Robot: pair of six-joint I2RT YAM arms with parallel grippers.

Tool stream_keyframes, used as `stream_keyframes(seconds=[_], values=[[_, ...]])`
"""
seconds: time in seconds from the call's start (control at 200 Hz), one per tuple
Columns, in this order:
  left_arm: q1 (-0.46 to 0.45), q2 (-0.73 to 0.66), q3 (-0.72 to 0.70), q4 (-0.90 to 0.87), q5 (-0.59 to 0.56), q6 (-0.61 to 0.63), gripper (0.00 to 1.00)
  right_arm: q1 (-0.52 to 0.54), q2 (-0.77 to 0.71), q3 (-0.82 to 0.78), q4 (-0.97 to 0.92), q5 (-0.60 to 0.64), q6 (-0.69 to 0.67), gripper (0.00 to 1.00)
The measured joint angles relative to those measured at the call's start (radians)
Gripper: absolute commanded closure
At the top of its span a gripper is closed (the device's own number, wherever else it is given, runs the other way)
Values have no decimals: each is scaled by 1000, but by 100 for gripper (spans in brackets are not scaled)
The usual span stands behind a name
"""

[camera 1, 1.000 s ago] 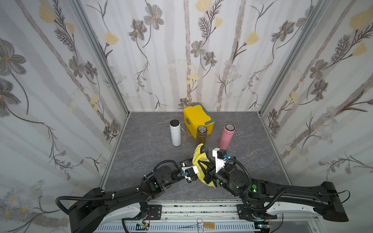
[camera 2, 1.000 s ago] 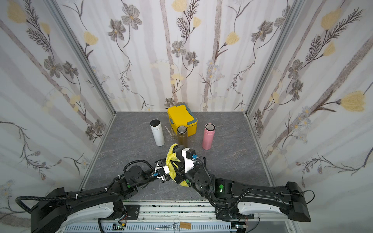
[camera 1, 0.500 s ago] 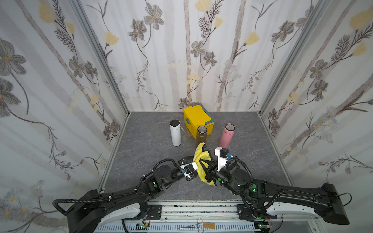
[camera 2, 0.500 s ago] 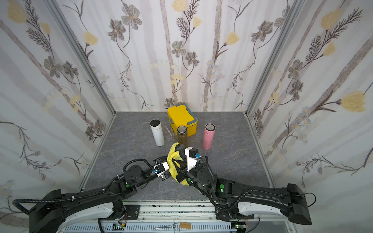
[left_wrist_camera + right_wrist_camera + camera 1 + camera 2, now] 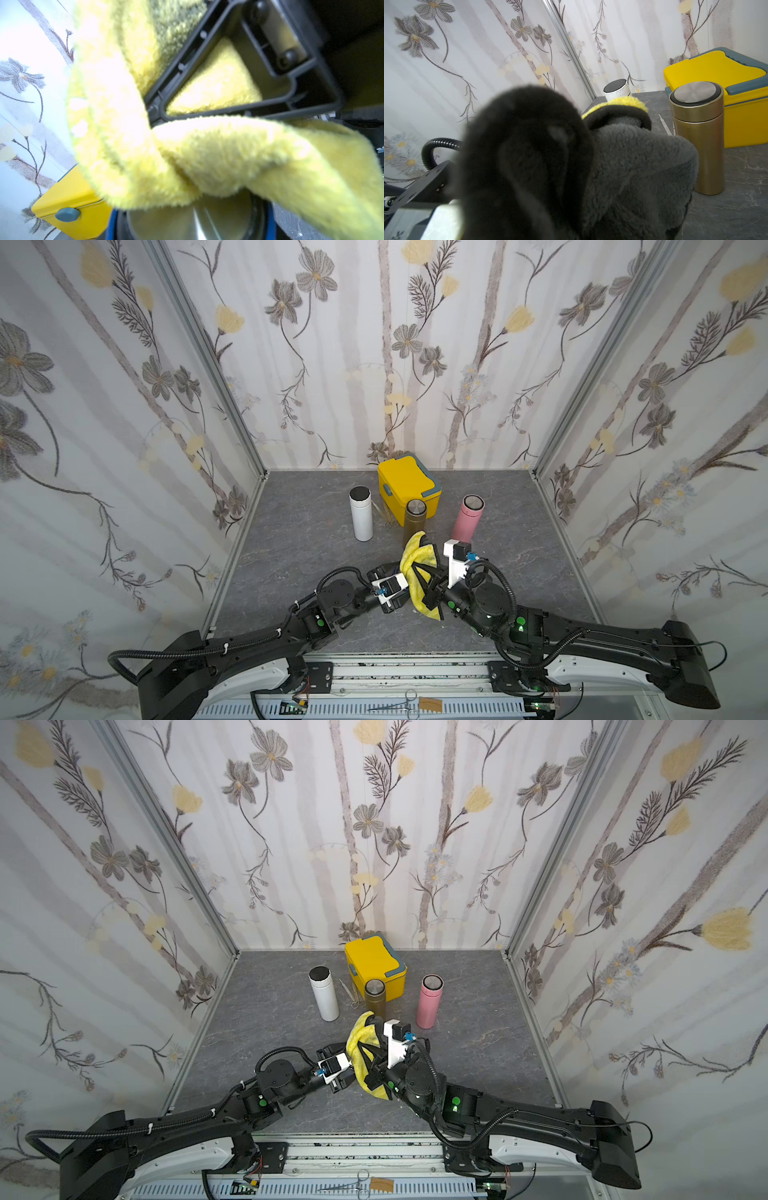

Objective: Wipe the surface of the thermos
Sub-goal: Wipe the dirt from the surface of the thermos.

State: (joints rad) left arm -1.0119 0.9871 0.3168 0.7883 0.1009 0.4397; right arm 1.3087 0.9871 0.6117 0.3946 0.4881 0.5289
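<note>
One thermos matters: the blue thermos (image 5: 193,221). Only its steel cap and a strip of blue wall show, in the left wrist view, right at the mouth of the left pincer (image 5: 400,593). The fingers themselves are out of sight, but I read that pincer as clamped on the thermos body. In both top views the thermos is buried under the cloth (image 5: 413,558), on the robot's side of the gold thermos (image 5: 414,519).

The right pincer (image 5: 429,587) is pressed together on a fold of that cloth. The left wrist view shows fleece bunched through its black finger frame.

The split makes sense to me. The left arm fixes the thermos so it can't roll, and the right arm drags the draped fleece over the wall. Draping gives wrap-around contact.

The spares are parked upright and out of the way:
- white thermos (image 5: 360,515) on the left-arm side of the gold thermos
- pink thermos (image 5: 468,519) on the right-arm side
- yellow box (image 5: 405,481) just behind it

All of them stand on the grey surface (image 5: 307,539).

Risk: the cloth's upper fold sits very near the gold thermos. I can't tell if it touches, and a wide stroke could knock it over.
</note>
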Motion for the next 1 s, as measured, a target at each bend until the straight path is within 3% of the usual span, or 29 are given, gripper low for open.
stream_keyframes(seconds=[0.155,0.45,0.6,0.689,0.854,0.999], values=[[0,0,0,-1,8,-2,100,53,101,70,17,5,-13,100],[-1,-19,0,-8,21,-9,100,-54,-11,-24,23,-62,28,100],[-1,-25,-2,-3,18,-16,100,59,104,70,42,-41,-19,100],[-1,-31,-3,5,16,-17,100,72,128,89,47,-66,-26,100],[-2,-31,-3,5,7,-20,100,15,48,27,55,-111,-14,100],[-2,-26,-3,18,-48,-57,100,-46,-96,-56,-4,-62,17,100]])
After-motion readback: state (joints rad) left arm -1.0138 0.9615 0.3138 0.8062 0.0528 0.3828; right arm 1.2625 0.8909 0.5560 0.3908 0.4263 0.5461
